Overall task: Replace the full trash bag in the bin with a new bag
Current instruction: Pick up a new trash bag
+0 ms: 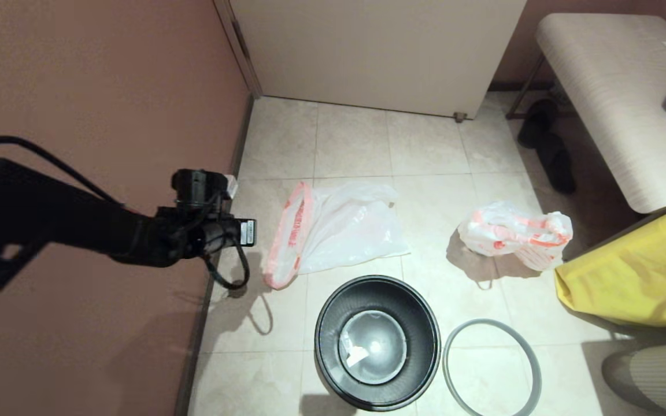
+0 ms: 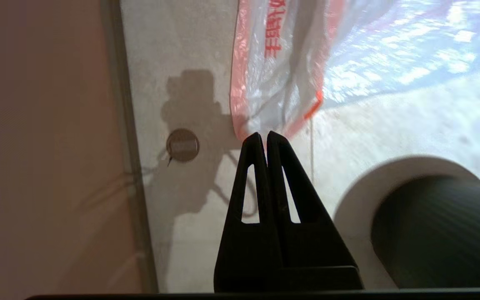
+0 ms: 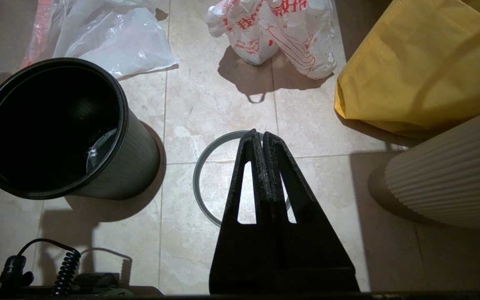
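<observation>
New bag (image 1: 341, 231) lies flat on floor beyond bin (image 1: 377, 342), lettered mouth toward your left arm.

L wrist: left tool (image 2: 263, 135) pressed together, mouth band just ahead.

R wrist: right tool (image 3: 262, 135) pressed together, parked over grey hoop (image 3: 206, 183).

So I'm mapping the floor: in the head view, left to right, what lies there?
Left gripper → limp white plastic bag → round black bin → thin grey hoop → yellow fabric bag.

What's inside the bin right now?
No bag lines the bin. Its shiny bottom shows, with a small pale patch that may be a scrap or glare. Nothing inside is covered.
</observation>
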Tool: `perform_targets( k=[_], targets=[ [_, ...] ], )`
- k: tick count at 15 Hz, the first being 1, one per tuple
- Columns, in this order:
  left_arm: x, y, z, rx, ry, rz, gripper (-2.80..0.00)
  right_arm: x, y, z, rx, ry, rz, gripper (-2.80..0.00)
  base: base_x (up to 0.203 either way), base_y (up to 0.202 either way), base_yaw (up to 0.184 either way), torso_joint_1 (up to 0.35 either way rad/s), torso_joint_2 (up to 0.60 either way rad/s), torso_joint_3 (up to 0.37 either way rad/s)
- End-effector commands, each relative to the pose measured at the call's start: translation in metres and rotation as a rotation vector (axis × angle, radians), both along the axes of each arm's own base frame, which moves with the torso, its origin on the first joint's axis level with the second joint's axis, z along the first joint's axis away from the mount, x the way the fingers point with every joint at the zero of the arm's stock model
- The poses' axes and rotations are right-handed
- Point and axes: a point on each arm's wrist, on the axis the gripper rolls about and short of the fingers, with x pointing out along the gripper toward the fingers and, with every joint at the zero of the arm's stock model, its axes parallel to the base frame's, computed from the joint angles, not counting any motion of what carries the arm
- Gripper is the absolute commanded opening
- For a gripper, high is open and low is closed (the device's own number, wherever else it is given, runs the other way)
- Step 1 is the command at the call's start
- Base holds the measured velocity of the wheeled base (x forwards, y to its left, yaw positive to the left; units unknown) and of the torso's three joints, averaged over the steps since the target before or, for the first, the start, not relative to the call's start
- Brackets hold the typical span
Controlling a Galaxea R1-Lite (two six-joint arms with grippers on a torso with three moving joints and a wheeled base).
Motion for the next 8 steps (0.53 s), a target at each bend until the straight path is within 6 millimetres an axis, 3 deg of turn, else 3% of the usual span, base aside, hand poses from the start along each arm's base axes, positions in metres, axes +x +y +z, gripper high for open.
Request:
perform_targets(
  k=[1,4,6,8],
  targets=[
    [0.054,0.000,-0.072,0.015,0.082,0.020,0.00,0.000,0.000,0.000,0.000,0.002,0.000,-2.80,0.000,0.000,0.000,0.000,0.00,0.000],
    [0.110,0.007,-0.091,-0.046,0.016,-0.014,0.00,0.000,0.000,0.000,0.000,0.003,0.000,-2.80,0.000,0.000,0.000,0.000,0.00,0.000],
    [0.123,0.011,-0.116,-0.134,0.065,-0.151,0.00,0.000,0.000,0.000,0.000,0.002,0.000,-2.80,0.000,0.000,0.000,0.000,0.00,0.000],
    [0.120,0.004,-0.146,-0.195,0.149,-0.255,0.00,0.000,0.000,0.000,0.000,0.002,0.000,-2.80,0.000,0.000,0.000,0.000,0.00,0.000]
  ],
)
